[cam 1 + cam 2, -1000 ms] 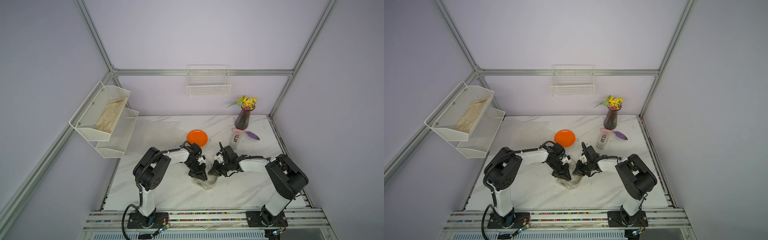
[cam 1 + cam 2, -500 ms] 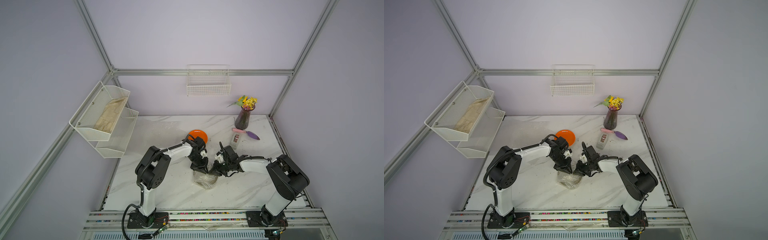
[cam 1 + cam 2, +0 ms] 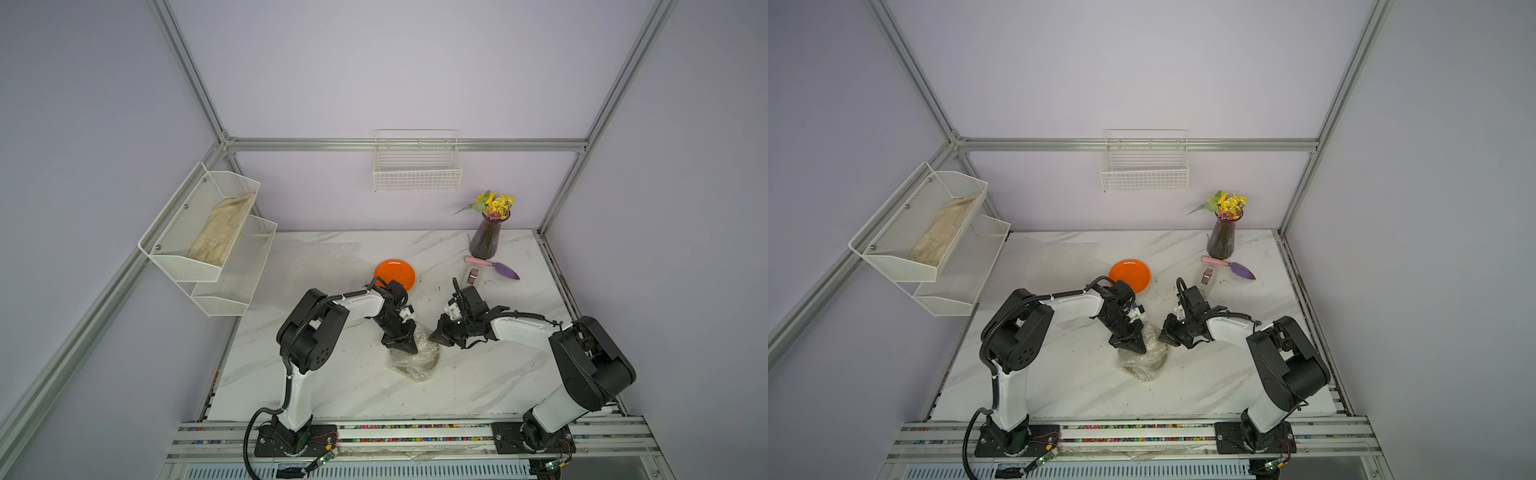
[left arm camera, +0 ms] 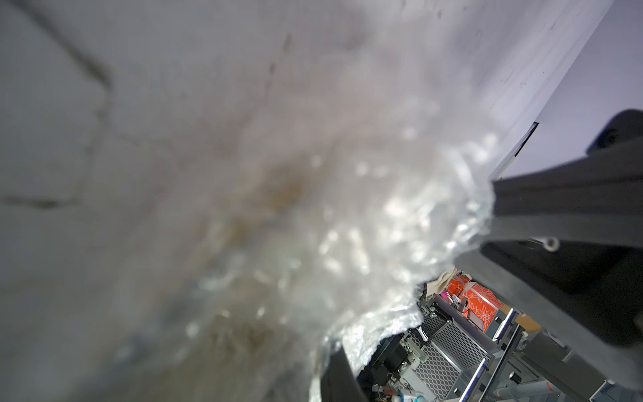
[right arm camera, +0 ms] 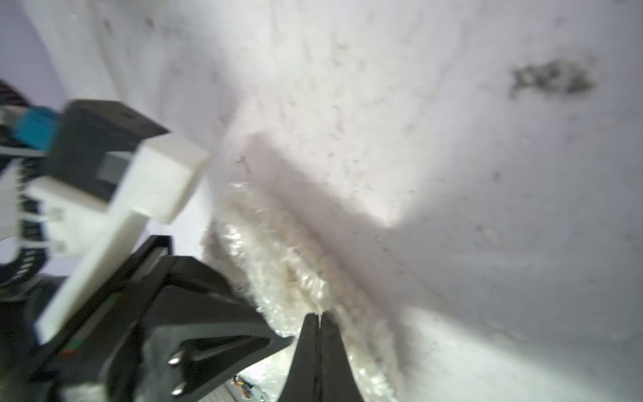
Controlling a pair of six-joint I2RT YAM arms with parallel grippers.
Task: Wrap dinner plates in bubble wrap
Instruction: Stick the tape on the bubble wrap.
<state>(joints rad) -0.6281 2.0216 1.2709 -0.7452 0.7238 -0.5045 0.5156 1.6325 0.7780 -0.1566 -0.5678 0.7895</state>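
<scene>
A plain orange dinner plate (image 3: 395,274) (image 3: 1129,275) lies bare at mid-table in both top views. In front of it sits a crumpled bundle of bubble wrap (image 3: 415,361) (image 3: 1142,362) with something yellowish-brown showing dimly through it. My left gripper (image 3: 405,344) (image 3: 1133,345) is at the bundle's far edge, shut on a fold of bubble wrap (image 4: 382,226) that drapes over its finger (image 4: 339,372). My right gripper (image 3: 435,337) (image 5: 318,316) is shut, its tips resting on the bundle's right edge (image 5: 278,264). A flat bubble wrap sheet (image 3: 320,262) lies at the back left.
A vase of flowers (image 3: 486,239), a pink-handled purple trowel (image 3: 494,267) and a grey tape dispenser (image 3: 473,276) stand at the back right. A wire basket (image 3: 417,166) hangs on the back wall. A white mesh shelf (image 3: 174,253) with a beige cloth (image 3: 220,232) hangs at the left.
My left gripper has barely moved. The bundle is more bunched up. The right gripper has moved a little up and to the right.
</scene>
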